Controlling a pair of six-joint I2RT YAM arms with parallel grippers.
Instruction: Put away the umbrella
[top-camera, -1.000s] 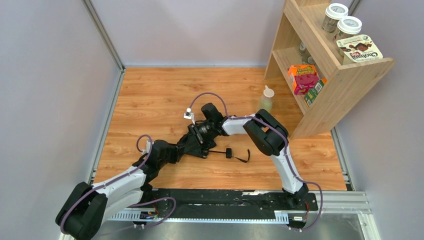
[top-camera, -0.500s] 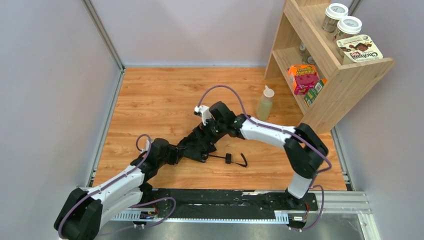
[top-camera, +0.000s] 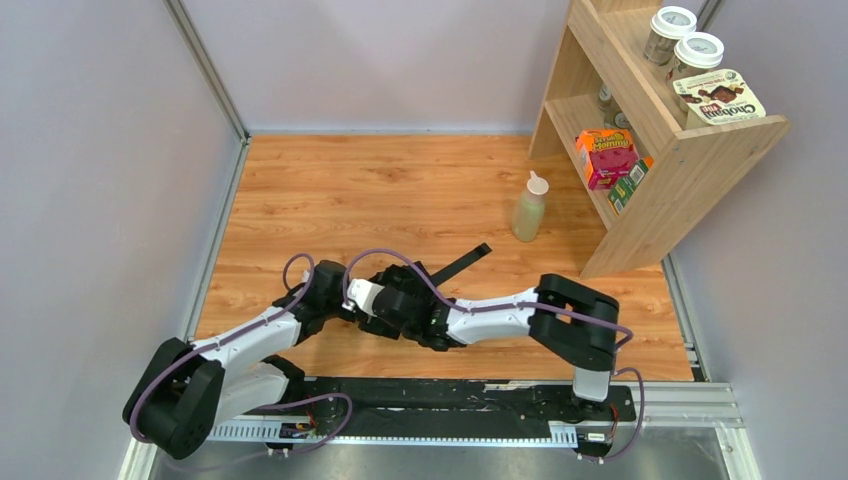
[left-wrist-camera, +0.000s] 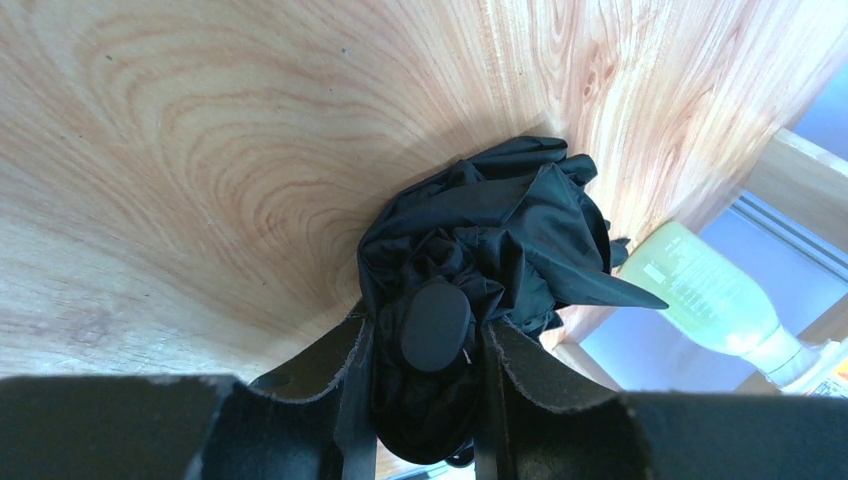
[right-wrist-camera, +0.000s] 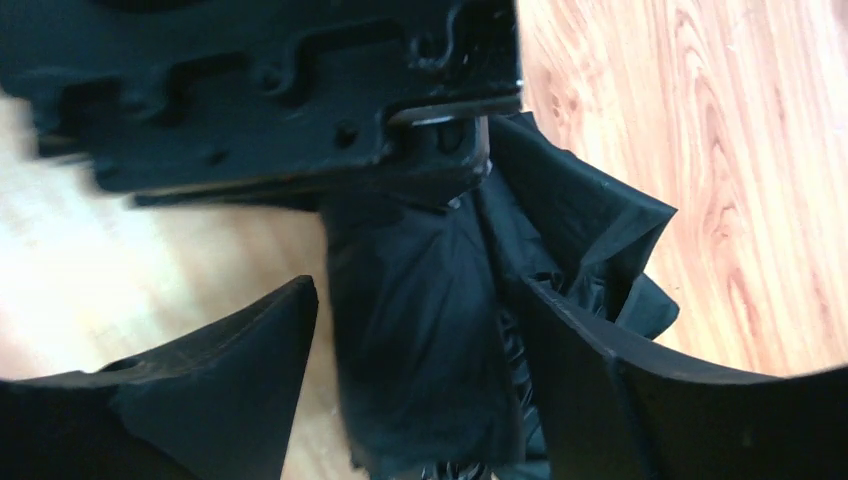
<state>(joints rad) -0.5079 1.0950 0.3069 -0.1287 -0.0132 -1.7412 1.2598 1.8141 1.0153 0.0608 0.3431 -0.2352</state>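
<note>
The umbrella is a crumpled black fabric bundle low on the wooden floor between both arms, with one black strip sticking out toward the back right. My left gripper is shut on it. In the left wrist view the fingers press both sides of the bundle around an oval black knob. My right gripper reaches in from the right. In the right wrist view it is open, astride the fabric, with a gap on the left side. The shaft is hidden.
A pale green squeeze bottle stands behind the umbrella and also shows in the left wrist view. A wooden shelf unit at the back right holds boxes and jars. Grey walls and a metal rail enclose the floor.
The right arm has swung from the far side down to the near right of the umbrella. The umbrella has stayed in about the same place. The handle and strap lying on the floor are no longer seen.
</note>
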